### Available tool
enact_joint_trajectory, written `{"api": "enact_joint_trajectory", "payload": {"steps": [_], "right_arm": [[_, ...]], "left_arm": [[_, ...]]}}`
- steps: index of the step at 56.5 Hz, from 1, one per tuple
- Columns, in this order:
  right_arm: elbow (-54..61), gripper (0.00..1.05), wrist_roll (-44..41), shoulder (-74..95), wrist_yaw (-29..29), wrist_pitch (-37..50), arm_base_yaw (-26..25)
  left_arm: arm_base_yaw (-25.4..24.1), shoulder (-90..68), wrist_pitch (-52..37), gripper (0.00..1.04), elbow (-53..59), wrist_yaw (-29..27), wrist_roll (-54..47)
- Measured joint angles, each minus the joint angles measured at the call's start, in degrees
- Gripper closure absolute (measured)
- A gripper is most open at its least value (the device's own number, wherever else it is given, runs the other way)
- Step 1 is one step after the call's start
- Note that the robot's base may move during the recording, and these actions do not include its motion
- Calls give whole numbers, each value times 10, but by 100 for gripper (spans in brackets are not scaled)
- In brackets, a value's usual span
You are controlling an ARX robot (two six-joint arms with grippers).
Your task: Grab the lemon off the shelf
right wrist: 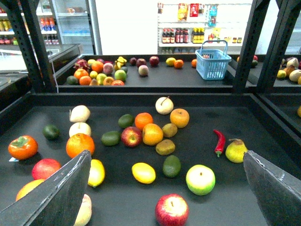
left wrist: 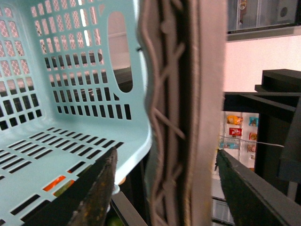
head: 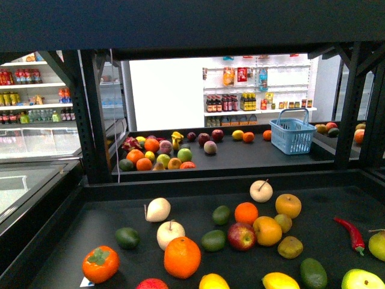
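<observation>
From the front camera I find the lemon at the near edge of the shelf, cut off in part by the frame. It lies on the black deck at about 5 o'clock from the red apple, with a dark green avocado just beside it at 3 o'clock. A second yellow oval fruit sits at its 9 o'clock, a little apart, and the big orange is at roughly 10 o'clock.

My right gripper is spread wide and carries nothing. Its two dark fingers frame the deck, and the lemon shows in the gap between them, resting free, touched by neither finger. In this view it lies between the second yellow fruit and the avocado, with a green-yellow apple nearby.

My left gripper is also well open. A grey ribbed bar runs through the gap between its fingers, and a pale blue slotted basket fills the side next to it. I cannot tell whether the bar rests on the gripper; neither finger presses against it where I can see
</observation>
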State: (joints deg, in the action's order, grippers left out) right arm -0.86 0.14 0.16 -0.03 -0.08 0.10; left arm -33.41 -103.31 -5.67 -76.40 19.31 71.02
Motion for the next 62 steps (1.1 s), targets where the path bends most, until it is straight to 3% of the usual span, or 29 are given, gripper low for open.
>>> {"api": "enact_joint_trajectory", "payload": {"steps": [11,29,48,62], "right_arm": [[0,7,0,0,0,0,0],[0,7,0,0,0,0,0],[0,7,0,0,0,0,0],[0,7,0,0,0,0,0]], "left_arm": [[0,2,-6,86,-6,2,8],[16,98,25,88,47,42,-94],[159,257,93,91,121,99,-158],[288,270,112,91,167,79,-188]]}}
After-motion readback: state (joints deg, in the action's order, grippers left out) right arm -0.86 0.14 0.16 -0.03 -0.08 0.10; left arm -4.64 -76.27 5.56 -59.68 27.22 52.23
